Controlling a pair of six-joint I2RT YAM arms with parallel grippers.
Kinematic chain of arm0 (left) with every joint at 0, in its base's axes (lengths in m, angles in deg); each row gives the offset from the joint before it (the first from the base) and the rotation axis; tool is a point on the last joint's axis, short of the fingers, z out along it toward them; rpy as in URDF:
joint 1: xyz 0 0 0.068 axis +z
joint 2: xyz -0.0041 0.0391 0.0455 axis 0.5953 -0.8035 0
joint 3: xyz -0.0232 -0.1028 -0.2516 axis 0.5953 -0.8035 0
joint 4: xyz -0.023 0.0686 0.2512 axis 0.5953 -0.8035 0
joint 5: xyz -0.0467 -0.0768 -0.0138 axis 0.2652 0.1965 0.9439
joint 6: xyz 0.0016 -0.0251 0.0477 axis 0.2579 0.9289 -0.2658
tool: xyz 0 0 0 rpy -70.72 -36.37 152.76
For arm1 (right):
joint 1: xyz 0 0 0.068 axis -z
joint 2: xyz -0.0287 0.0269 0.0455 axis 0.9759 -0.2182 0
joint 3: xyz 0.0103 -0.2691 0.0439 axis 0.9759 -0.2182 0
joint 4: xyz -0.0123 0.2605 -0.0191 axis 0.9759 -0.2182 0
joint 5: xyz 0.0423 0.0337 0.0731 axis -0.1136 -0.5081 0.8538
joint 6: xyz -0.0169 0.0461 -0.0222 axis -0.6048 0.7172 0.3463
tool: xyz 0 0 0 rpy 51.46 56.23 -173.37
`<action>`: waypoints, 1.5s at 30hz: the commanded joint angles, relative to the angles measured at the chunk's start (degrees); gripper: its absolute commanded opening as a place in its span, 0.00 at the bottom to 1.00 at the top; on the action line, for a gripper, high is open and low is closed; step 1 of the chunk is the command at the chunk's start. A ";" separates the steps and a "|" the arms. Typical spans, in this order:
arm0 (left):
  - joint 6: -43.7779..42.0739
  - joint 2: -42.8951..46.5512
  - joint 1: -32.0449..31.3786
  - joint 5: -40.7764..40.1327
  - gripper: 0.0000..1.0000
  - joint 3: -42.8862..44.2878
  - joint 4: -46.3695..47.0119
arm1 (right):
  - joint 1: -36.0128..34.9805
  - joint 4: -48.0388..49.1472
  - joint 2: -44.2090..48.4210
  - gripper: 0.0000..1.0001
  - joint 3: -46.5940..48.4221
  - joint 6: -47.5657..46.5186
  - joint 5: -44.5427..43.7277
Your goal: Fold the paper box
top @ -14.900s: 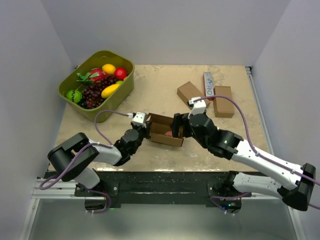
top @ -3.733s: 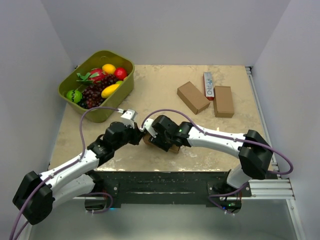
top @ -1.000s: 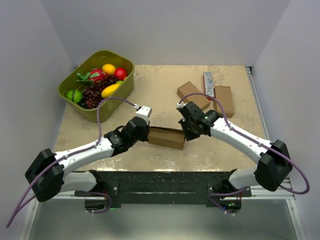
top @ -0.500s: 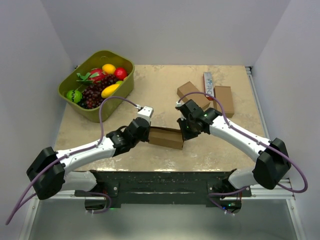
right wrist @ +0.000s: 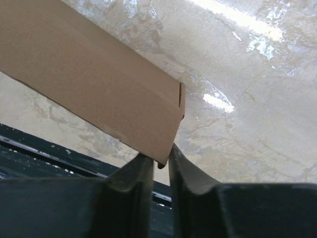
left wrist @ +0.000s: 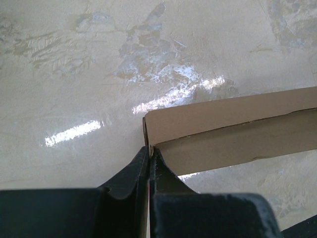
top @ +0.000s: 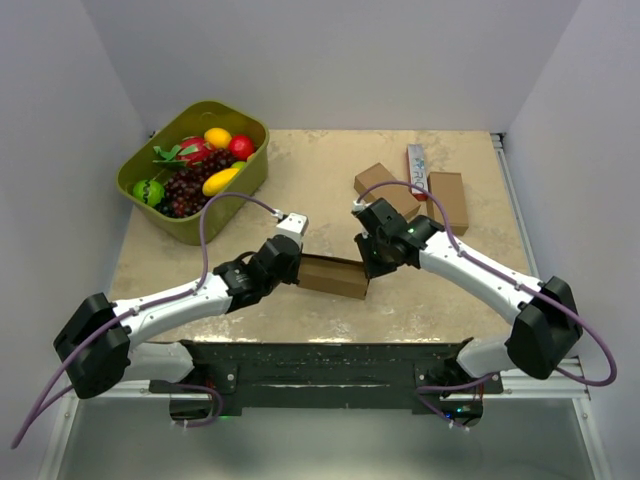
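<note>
The paper box (top: 332, 275) stands part-folded at the table's near middle, a gap still open along its top. My left gripper (top: 296, 267) is at its left end. In the left wrist view the gripper (left wrist: 149, 151) is shut on a thin cardboard edge at the box's (left wrist: 233, 131) left corner. My right gripper (top: 368, 266) is at the box's right end. In the right wrist view its jaws (right wrist: 159, 157) stand slightly apart, open, with the box's (right wrist: 99, 84) lower right corner poking between the fingertips.
A green bin (top: 257, 130) of toy fruit stands at the back left. Two plain brown boxes (top: 384, 190) (top: 447, 202) and a white-and-red carton (top: 418, 169) lie at the back right. The black rail (top: 330, 362) runs just below the table's near edge.
The right gripper's jaws have narrowed from wide open around the box's right corner. The left gripper stays shut, and the right arm has come down while the left has shifted sideways.
</note>
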 commanded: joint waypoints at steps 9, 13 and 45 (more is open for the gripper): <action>-1.39 -2.43 -1.55 0.74 0.00 0.40 -7.00 | 0.01 1.00 1.92 0.00 3.38 0.32 -0.60; -2.18 -3.31 -2.26 -1.20 0.00 0.67 -7.88 | 1.50 2.83 1.12 0.00 3.29 0.23 3.34; -2.71 -9.03 -10.17 -7.97 0.00 4.10 -9.11 | 5.11 10.66 -0.11 0.00 5.40 6.21 15.48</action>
